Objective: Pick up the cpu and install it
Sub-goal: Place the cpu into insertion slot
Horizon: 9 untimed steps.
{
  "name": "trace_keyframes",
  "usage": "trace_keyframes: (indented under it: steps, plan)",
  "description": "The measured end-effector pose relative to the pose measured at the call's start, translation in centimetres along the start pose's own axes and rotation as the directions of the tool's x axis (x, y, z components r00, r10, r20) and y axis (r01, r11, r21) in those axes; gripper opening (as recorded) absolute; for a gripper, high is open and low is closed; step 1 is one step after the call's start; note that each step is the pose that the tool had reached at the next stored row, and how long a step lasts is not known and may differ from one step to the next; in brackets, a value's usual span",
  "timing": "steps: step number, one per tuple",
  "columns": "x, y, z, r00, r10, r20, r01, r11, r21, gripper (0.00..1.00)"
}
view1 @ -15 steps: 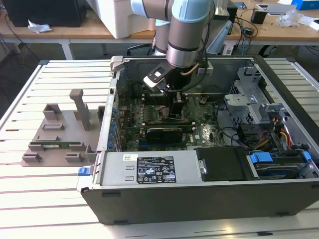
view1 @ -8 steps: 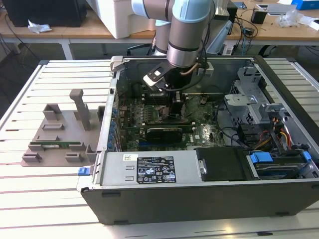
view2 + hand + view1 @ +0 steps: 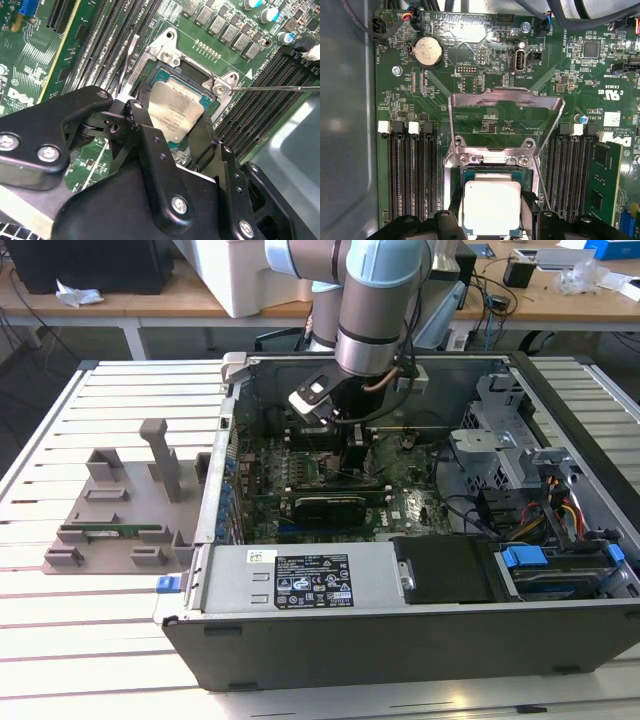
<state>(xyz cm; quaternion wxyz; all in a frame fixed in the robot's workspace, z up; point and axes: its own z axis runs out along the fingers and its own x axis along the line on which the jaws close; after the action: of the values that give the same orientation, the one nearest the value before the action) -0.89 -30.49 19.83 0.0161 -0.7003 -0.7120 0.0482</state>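
The claw [image 3: 492,222] stands open at the cpu's opposite edges directly over the open socket [image 3: 470,174], load plate [image 3: 505,100] raised; a tilted or offset chip could bend contacts or seat crooked.

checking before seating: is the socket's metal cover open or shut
Open: the metal cover stands hinged up, leaving the chip uncovered.

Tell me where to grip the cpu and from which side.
By two opposite thin edges, from straight above: the cpu is flat, top-up over the socket, and the raised plate stands at a third edge. The tool is set to pinch it so.
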Motion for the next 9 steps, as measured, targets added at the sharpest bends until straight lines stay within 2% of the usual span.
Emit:
trace_keyframes:
  steps: [5,6,9]
  plan:
    - [0.01,0.00,0.02,1.0000,0.000,-0.0003,0.000,1.0000,-0.0001,0.56]
    - [0.01,0.00,0.02,1.0000,0.000,-0.0003,0.000,1.0000,-0.0002,0.62]
    - [0.01,0.00,0.01,1.0000,0.000,-0.0005,0.000,1.0000,-0.0002,0.62]
